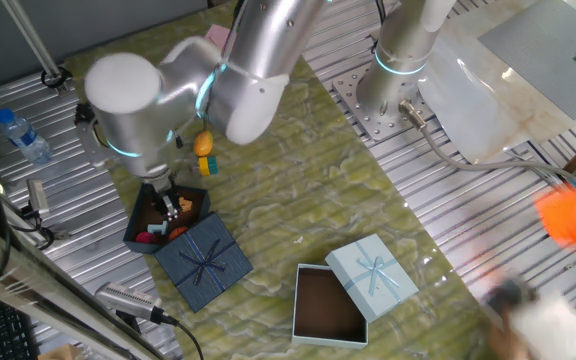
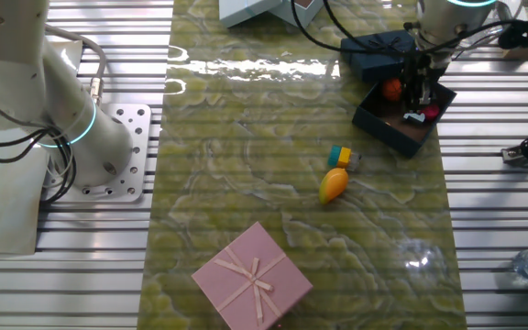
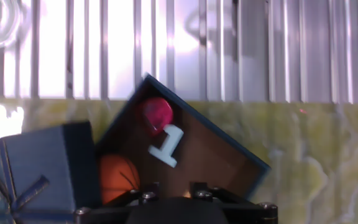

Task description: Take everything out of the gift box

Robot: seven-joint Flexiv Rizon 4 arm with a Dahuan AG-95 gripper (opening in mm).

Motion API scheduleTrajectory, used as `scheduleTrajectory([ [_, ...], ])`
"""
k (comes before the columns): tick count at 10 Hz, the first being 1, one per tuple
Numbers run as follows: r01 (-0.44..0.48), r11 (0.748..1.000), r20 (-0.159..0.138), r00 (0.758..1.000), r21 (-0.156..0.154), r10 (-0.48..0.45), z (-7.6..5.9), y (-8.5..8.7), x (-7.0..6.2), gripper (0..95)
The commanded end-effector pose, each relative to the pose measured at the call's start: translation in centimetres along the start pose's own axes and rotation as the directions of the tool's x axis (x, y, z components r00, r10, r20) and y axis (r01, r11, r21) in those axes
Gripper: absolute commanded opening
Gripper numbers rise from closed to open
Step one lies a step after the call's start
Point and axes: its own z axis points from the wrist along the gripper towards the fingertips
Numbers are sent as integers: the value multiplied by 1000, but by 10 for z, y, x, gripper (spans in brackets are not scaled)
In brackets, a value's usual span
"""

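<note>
Pincer lowered into the open gift box at the bench edge.

We see the square navy gift box (image 1: 144, 222) sitting open at the edge of the mottled green bench (image 1: 298, 190), beside the ribbed metal, its ribbon-tied lid (image 1: 204, 262) leaning against it. The pincer (image 1: 171, 209) hangs inside; its fingers are slightly apart. On the dark floor lie a round orange ball (image 3: 115, 178), a glossy red piece (image 3: 156, 112) and a white figure "1" (image 3: 166, 147). Out on the bench lies a smooth orange-yellow oval toy (image 2: 334, 183), touching a small blocky teal-and-yellow toy (image 2: 340, 156).
</note>
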Motion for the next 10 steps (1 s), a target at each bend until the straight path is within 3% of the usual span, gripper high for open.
scheduleTrajectory([
  [1, -1, 1000, -6, 1000, -10, 1, 1, 4, -1, 190],
  [7, -11, 1000, 12, 1000, -6, 11, 17, 7, -11, 190],
  [10, -34, 999, 24, 999, -5, 34, 20, 11, -23, 190],
])
